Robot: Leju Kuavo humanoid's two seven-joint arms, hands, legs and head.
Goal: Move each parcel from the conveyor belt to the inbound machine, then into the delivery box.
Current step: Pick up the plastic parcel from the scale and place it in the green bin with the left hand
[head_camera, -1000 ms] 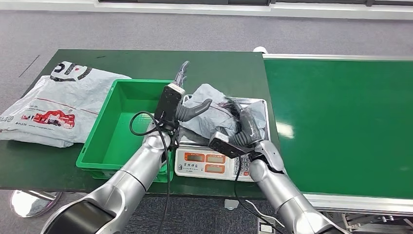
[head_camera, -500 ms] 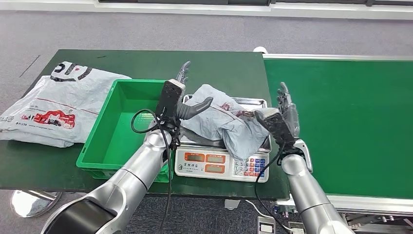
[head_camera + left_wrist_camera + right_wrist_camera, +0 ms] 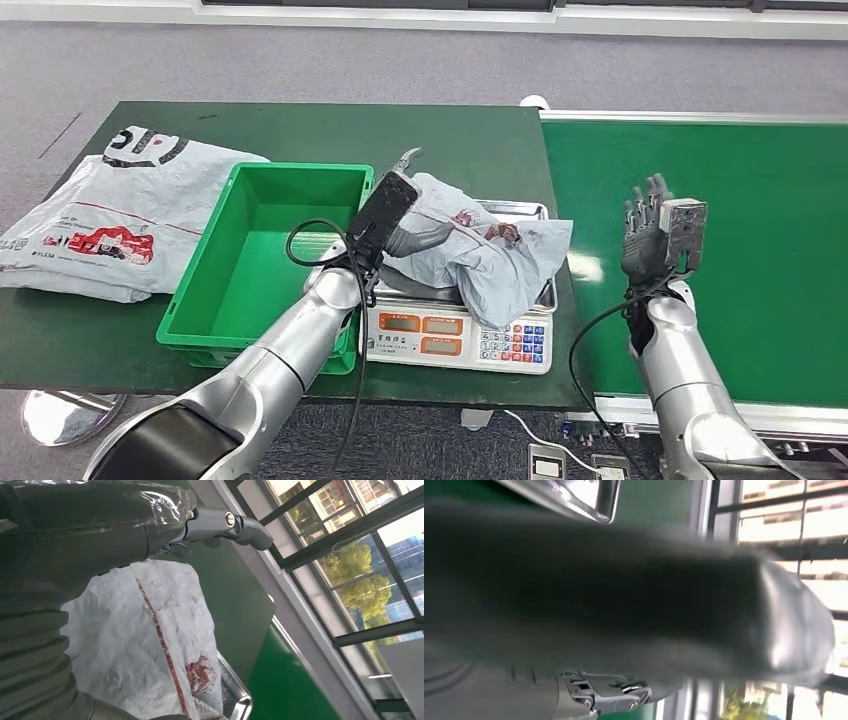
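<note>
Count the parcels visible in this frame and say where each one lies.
2. A grey parcel lies on the scale, with the left hand at its near side. A white printed parcel lies on the table left of the green bin. The bin and belt show none.

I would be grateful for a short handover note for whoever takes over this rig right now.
Left robot hand: at the near-left edge of the grey parcel, thumb against it; a firm grip cannot be confirmed.
Right robot hand: open, empty, raised above the conveyor belt.
Grey parcel: lying on the scale, one corner hanging over its front edge.
Green box: empty, left of the scale.
Large white parcel: on the table left of the box.
Done: belt to scale.
Left: move the parcel into the box.
</note>
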